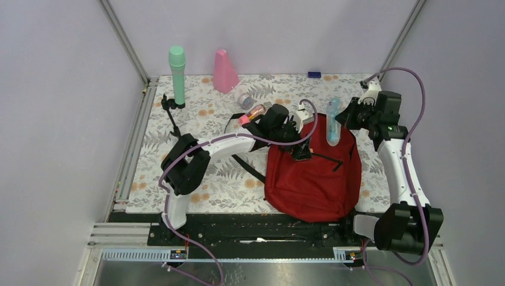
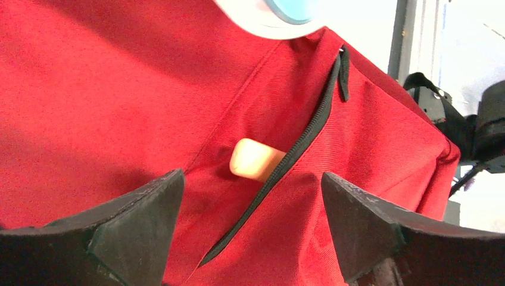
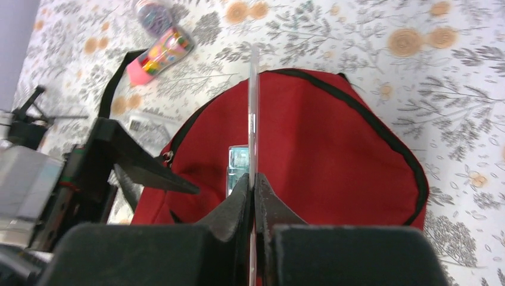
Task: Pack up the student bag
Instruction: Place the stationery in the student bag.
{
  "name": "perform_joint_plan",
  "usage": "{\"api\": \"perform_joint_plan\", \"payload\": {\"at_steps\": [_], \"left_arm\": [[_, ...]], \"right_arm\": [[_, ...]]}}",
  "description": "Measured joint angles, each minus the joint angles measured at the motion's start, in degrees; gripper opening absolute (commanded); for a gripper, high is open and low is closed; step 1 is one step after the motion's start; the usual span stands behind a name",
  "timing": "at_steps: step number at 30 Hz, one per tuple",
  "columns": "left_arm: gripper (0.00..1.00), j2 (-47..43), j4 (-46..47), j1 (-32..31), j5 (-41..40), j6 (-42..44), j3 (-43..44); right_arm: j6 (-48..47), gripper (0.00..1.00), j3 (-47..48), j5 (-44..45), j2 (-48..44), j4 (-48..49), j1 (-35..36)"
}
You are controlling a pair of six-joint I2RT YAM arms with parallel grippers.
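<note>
The red student bag lies flat on the flowered cloth, its black zipper partly open. A peach-coloured rounded end sticks out of the zipper slit. My left gripper hovers open just over that slit at the bag's upper left, with nothing between its fingers. My right gripper is shut on a thin clear plastic pack with a light blue item, held above the bag's top edge. That pack shows edge-on in the right wrist view.
Left of the bag's top end lie a pink tube and a small clear jar. A green cylinder and a pink cone-shaped bottle stand at the back. A small blue thing sits by the rear wall. A black strap trails left.
</note>
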Motion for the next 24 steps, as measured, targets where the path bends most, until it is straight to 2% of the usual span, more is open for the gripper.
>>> {"api": "perform_joint_plan", "payload": {"at_steps": [3,7,13,20,24], "left_arm": [[0.75,2.0,-0.6,-0.2,3.1,0.4,1.6],[0.54,2.9,-1.7,-0.3,5.2,0.8,1.9],[0.25,3.0,-3.0,-0.3,5.4,0.7,1.9],[0.03,3.0,-3.6,-0.3,5.3,0.6,1.9],[0.0,3.0,-3.9,-0.4,5.2,0.7,1.9]], "right_arm": [[-3.2,0.01,3.1,-5.3,3.5,-2.6,-0.8],[-6.3,0.0,4.9,-13.1,7.7,-5.0,-1.0],[-10.1,0.0,4.9,-20.0,10.9,-7.3,-1.0],[-15.1,0.0,4.9,-26.1,13.6,-8.4,-1.0],[-17.7,0.0,4.9,-28.3,16.0,-9.3,-1.0]]}}
